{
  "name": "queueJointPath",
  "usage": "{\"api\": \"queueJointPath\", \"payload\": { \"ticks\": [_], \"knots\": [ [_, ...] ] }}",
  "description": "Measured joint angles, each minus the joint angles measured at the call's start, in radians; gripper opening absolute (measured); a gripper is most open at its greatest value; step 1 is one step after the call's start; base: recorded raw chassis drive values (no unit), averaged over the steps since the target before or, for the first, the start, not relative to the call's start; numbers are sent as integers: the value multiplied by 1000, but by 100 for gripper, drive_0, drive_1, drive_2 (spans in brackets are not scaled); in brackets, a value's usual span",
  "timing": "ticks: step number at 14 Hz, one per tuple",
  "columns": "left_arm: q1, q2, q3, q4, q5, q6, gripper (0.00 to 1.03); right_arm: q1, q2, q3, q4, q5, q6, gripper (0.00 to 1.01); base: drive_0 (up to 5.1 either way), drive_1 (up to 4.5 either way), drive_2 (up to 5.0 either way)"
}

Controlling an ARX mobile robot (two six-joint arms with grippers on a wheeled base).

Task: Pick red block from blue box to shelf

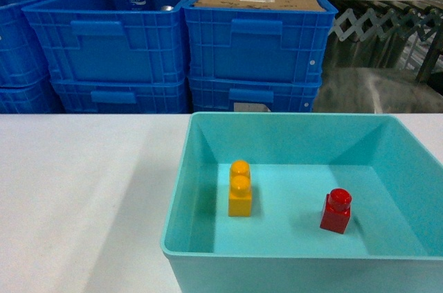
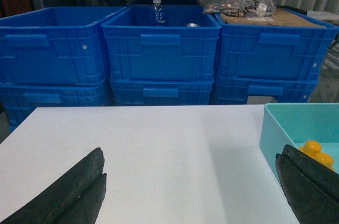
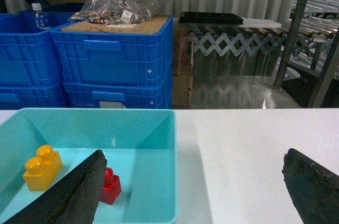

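Small red one-stud plastic block [image 1: 336,212] sits right of centre on the floor of the light turquoise plastic bin [image 1: 277,124], apart from walls and orange-yellow two-stud brick [image 1: 240,188]. Both grippers, left [image 2: 193,195] and right [image 3: 196,195], spread wide, holding nothing.

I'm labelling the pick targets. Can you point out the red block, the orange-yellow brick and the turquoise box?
red block [image 1: 336,213]: head view, on its front face below the stud.
orange-yellow brick [image 1: 240,200]: head view, on its front face.
turquoise box [image 1: 277,255]: head view, on its near rim.
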Motion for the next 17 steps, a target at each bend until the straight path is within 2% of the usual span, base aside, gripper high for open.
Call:
{"api": "queueJointPath", "payload": {
  "ticks": [17],
  "knots": [
    [0, 0, 0, 0, 0, 0, 98, 0, 0, 0, 0, 0, 0, 98, 0, 0, 0]
  ]
}}
